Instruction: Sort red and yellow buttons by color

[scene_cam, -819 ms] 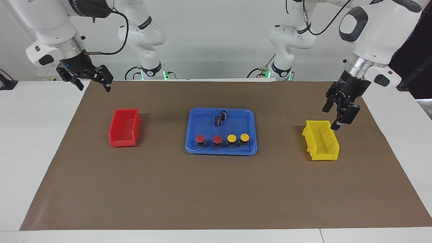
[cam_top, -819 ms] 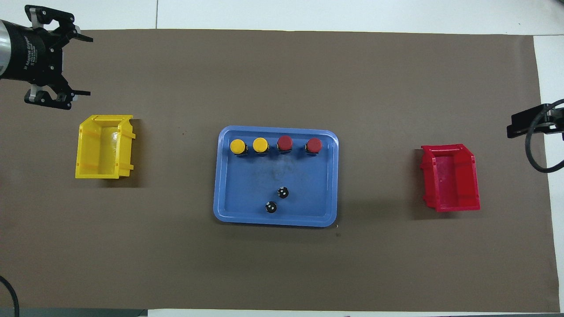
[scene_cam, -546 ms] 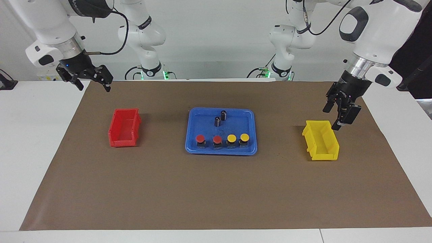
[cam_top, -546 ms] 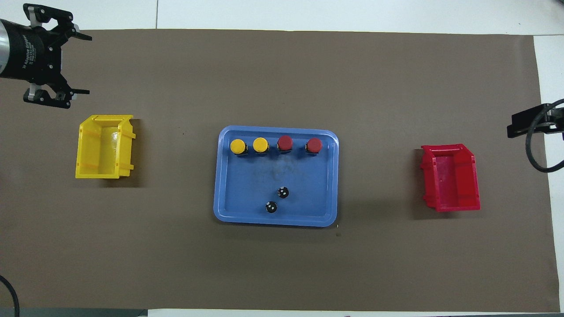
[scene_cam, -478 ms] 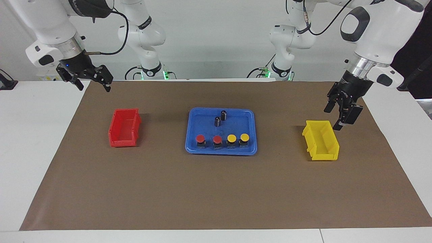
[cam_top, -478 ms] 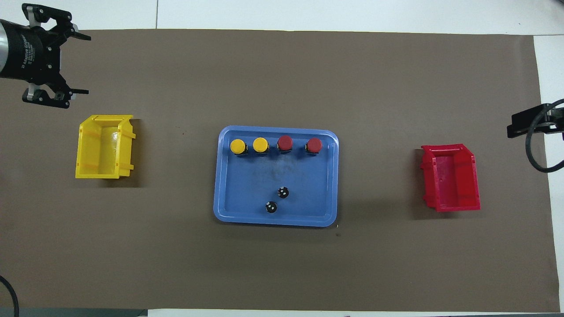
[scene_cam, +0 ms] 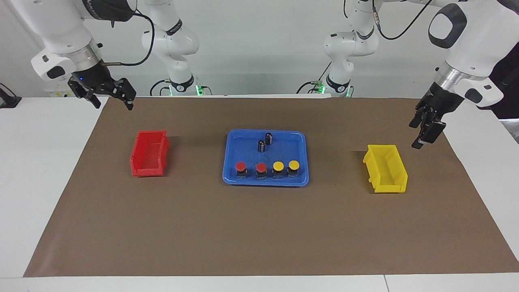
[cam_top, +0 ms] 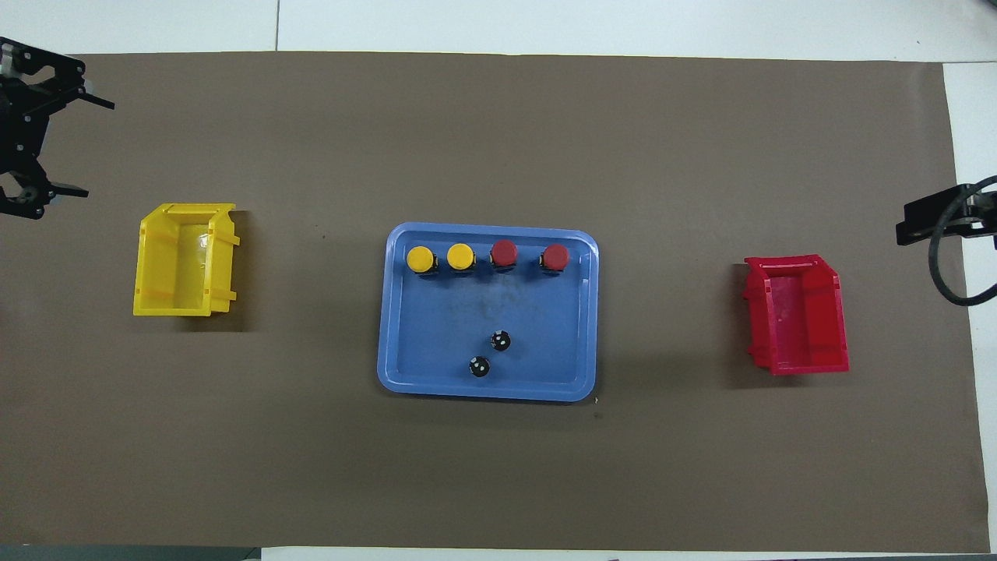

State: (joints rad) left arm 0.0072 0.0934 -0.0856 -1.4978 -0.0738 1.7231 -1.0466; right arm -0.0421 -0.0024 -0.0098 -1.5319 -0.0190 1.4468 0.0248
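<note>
Blue tray point(scene_cam: 229, 177) at mid-desk, four buttons in a row along its edge farthest from the robots: two red point(scene_cam: 241, 166) point(scene_cam: 261, 167), two yellow point(scene_cam: 278, 166) point(scene_cam: 293, 165). Two dark cylinders point(scene_cam: 264, 142) near the opposite edge. Red bin point(scene_cam: 149, 153) toward the right arm's end, yellow bin point(scene_cam: 385, 168) toward the left arm's. Left gripper point(scene_cam: 423, 130) raised beside the yellow bin, jaws apart, empty; right gripper point(scene_cam: 109, 96) waiting over the mat's corner, likewise open, empty. Likely light, rigid, smooth-capped; best pinched across the blocky base.
</note>
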